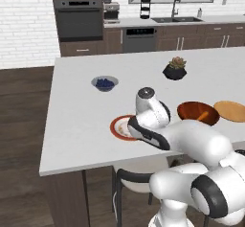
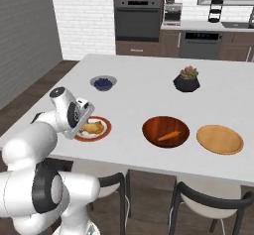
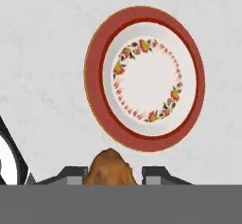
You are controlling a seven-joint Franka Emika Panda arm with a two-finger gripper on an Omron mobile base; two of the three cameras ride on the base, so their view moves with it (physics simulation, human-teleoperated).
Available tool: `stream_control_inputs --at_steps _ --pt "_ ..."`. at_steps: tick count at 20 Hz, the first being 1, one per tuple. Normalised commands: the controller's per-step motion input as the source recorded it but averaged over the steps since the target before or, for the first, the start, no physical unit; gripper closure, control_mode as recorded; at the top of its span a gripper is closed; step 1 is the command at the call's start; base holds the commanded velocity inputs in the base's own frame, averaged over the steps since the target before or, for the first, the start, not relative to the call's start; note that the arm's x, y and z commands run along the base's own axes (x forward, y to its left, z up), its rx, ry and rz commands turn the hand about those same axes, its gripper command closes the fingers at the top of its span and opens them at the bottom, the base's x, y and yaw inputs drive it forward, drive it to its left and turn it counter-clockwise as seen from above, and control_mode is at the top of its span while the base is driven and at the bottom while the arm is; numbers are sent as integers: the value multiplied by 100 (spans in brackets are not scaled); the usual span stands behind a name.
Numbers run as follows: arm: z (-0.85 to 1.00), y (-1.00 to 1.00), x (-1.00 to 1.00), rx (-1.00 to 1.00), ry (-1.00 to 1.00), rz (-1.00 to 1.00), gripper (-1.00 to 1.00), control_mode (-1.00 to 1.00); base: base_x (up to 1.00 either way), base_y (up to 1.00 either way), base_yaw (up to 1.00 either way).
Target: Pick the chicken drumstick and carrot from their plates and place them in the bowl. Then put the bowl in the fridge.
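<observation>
Golden-brown lumpy chicken drumstick pinched between narrowed dark two-finger gripper, lifted above round cream plate with orange-red rim. Small orange carrot lying inside glossy dark-brown wooden bowl, beside plain tan wooden plate.

The brown bowl sits on the white counter with the little orange carrot lying inside it. Right of the bowl is the plain wooden plate. Left of it is the red-rimmed plate, and the golden chicken drumstick is just above that plate.
</observation>
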Motion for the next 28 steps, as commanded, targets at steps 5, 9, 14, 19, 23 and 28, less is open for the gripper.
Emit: stream_control_inputs --at_steps 5,9,14,19,23,28 --pt "82 -96 -9 2 -2 -10 100 -100 0 0 0" --pt "55 -92 -14 12 0 -12 100 -100 0 0 0" --pt "52 -86 0 12 0 -8 100 -100 0 0 0" --pt "20 -73 3 10 0 0 100 -100 0 0 0" --pt "0 -59 30 10 0 0 100 -100 0 0 0" --pt "0 -43 57 5 0 11 100 -100 0 0 0"
